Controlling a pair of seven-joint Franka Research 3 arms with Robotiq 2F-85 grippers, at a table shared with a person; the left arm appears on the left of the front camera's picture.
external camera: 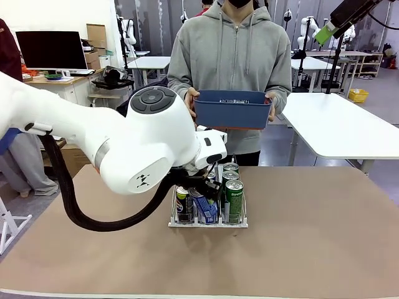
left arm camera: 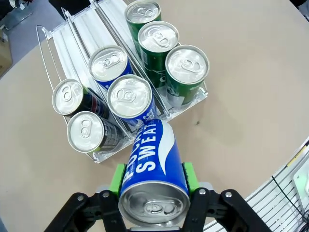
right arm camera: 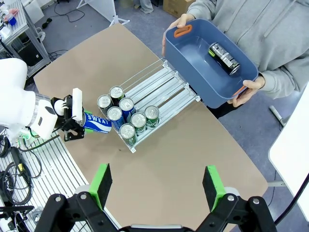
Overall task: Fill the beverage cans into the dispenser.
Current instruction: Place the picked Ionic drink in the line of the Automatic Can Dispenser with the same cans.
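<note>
Left claw (left arm camera: 153,178) grips a blue can (left arm camera: 154,154) at the front of the rack (left arm camera: 72,43)
Can tilted toward the middle lane; left arm (external camera: 124,149) bent low over the tabletop (external camera: 312,237); right claw (right arm camera: 158,186) high, spread wide.

so the clear wire-lane rack (left arm camera: 67,43), white base, sits mid-tabletop: three green aluminium cans (left arm camera: 187,64) upright in the right lane, two blue cans (left arm camera: 129,95) middle, two black cans (left arm camera: 87,130) left, third blue can (left arm camera: 153,164) tilted at the near end

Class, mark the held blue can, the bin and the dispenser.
held blue can (left arm camera: 154,159), left wrist view, its printed side.
bin (external camera: 232,115), front view, its front wall.
dispenser (right arm camera: 164,88), right wrist view, its bare lanes.
</note>
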